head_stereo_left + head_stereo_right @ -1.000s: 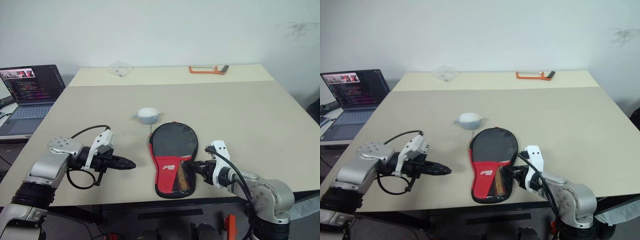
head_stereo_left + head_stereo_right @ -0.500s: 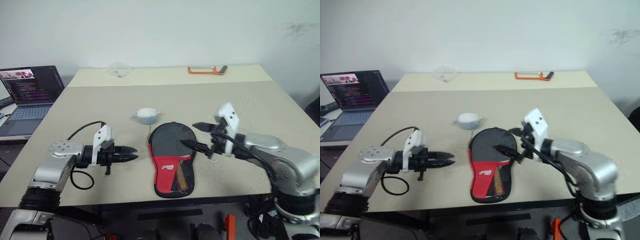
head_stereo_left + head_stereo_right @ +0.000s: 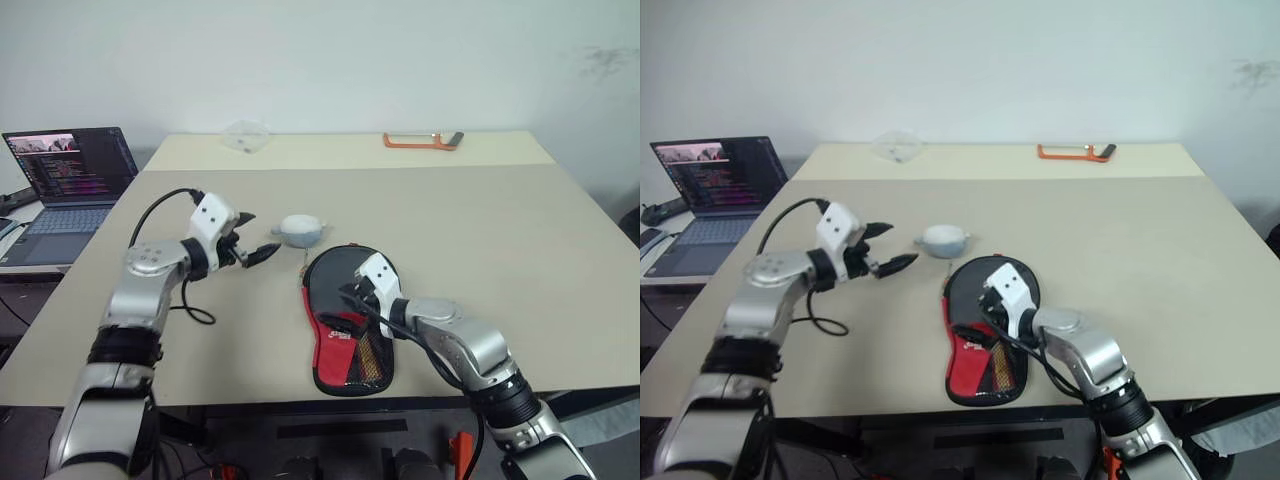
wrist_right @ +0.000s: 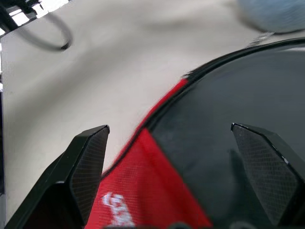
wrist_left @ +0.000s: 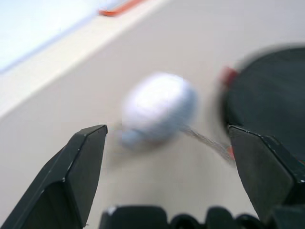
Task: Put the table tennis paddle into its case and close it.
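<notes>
Paddle apparently inside the case [image 3: 345, 320] already, lying near the table's [image 3: 520, 240] near edge, handle faintly visible through the mesh (hard to be sure). Right gripper [image 3: 352, 300] over the case's middle, jaws apart, gripping nothing. Left gripper [image 3: 256, 247] off to the left, near a pale round object [image 3: 299, 229], jaws apart too. Zipper state unclear; closing probably left.

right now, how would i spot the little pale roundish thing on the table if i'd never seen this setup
Start at the big beige table and find the black and red case lying near its front edge. Just beyond the case's rounded end, toward the far wall, sits the small pale object. It is a whitish-blue rounded lump, far smaller than the case and the only pale, domed thing in the middle of the table.
</notes>
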`<state>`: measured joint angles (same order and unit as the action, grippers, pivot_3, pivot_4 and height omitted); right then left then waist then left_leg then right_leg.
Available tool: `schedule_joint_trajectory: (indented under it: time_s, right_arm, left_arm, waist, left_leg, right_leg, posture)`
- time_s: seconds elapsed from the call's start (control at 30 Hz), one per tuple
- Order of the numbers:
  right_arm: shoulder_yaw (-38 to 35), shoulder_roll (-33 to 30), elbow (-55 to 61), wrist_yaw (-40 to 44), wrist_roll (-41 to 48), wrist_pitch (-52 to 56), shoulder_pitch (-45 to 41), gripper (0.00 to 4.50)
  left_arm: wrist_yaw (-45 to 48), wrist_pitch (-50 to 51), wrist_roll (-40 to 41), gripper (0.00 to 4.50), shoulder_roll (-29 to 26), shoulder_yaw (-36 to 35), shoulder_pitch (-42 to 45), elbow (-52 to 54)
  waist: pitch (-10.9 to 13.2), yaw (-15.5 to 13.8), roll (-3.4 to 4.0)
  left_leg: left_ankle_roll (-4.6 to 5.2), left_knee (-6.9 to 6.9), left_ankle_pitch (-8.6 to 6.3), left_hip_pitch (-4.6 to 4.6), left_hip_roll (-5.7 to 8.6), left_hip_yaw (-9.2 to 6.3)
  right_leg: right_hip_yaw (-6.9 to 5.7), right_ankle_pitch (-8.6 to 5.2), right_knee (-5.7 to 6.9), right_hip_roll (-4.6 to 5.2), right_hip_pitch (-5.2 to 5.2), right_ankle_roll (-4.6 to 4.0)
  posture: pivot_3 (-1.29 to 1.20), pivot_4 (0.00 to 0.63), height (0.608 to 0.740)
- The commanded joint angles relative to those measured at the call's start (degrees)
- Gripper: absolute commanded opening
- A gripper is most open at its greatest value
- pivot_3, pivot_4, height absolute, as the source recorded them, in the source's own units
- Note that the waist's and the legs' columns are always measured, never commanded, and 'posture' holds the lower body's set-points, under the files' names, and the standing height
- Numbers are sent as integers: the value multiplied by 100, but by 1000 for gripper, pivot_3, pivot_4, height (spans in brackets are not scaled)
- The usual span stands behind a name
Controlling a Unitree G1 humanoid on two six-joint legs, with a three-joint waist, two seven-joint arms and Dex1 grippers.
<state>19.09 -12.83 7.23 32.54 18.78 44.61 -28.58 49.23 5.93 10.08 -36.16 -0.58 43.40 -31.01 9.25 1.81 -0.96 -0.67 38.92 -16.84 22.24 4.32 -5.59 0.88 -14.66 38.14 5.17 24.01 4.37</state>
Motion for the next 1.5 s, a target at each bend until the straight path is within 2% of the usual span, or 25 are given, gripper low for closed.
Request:
schedule_joint_trajectory:
  time_s: [0.03, 0.23, 0.43, 0.67, 0.9, 1.03, 1.27, 1.37, 1.5]
  right_arm:
    - [11, 78, 108, -38, -124, -172, -58, 4500]
    - [37, 159, 122, -71, -283, -192, -32, 4500]
    - [-51, 230, 155, -226, -399, -159, 61, 4500]
    - [-56, 237, 260, -315, -439, -120, 122, 4500]
    - [-66, 181, 358, -360, -446, -107, 163, 4500]
    - [-54, 128, 413, -386, -461, -109, 200, 4500]
    - [-72, 0, 571, -387, -497, -154, 159, 4500]
    - [-90, -16, 531, -434, -594, -257, 40, 4500]
    - [-3, 160, 6, -488, -770, -443, -156, 4500]
  left_arm:
    - [-37, -309, -156, 4459, 264, 18, 723, -959]
    - [31, -668, -709, 4459, 643, 302, 1749, -2957]
    - [-431, -651, -1125, 4459, 842, 370, 2201, -4081]
    - [-954, -577, -1426, 4459, 1201, 354, 2294, -4447]
    - [-1078, -586, -1514, 4459, 1299, 259, 2254, -4476]
    - [-1228, -570, -1454, 3612, 1245, 115, 2201, -4478]
    - [-1253, -548, -1329, 1021, 1173, -214, 2071, -4443]
    - [-1207, -547, -1322, 71, 1165, -315, 2019, -4422]
    - [-1184, -548, -1284, 27, 1162, -441, 1968, -4390]
  waist:
    - [-1, 1, -1]
    - [-1, 55, -2]
    - [-1, 129, -3]
    - [-1, 124, -4]
    - [-1, 126, -4]
    - [-1, 125, -4]
    - [-1, 126, -4]
    - [-1, 126, -4]
    - [-2, 132, -5]
  left_leg:
    - [0, 0, 0, 1, 0, 0]
    - [-1, 0, 0, 10, 2, 4]
    - [-1, 0, 1, 25, 1, 2]
    - [-1, 3, 1, 27, 3, -1]
    - [-1, 3, 1, 27, 2, -1]
    - [-1, 3, 1, 27, 2, -1]
    - [-1, 3, 1, 26, 2, -1]
    - [-1, 3, 1, 27, 2, -1]
    - [-2, 4, 1, 25, 2, 0]
  right_leg:
    - [-1, 0, -1, 0, 0, 0]
    - [-1, 0, -1, -1, 6, 0]
    - [-3, 0, -1, -2, 19, 0]
    - [-4, 0, 1, -1, 18, 1]
    - [-4, 0, 3, -1, 19, 1]
    - [-3, 0, 2, -1, 19, 1]
    - [-3, 0, 3, -1, 20, 1]
    - [-4, 0, 3, -1, 19, 1]
    - [-3, 0, 7, -1, 19, 1]
  posture:
    - [0, 150, 740]
    - [0, 150, 740]
    - [0, 150, 740]
    - [0, 150, 740]
    - [0, 150, 740]
    - [0, 150, 740]
    - [0, 150, 740]
    - [0, 150, 740]
    - [0, 150, 740]
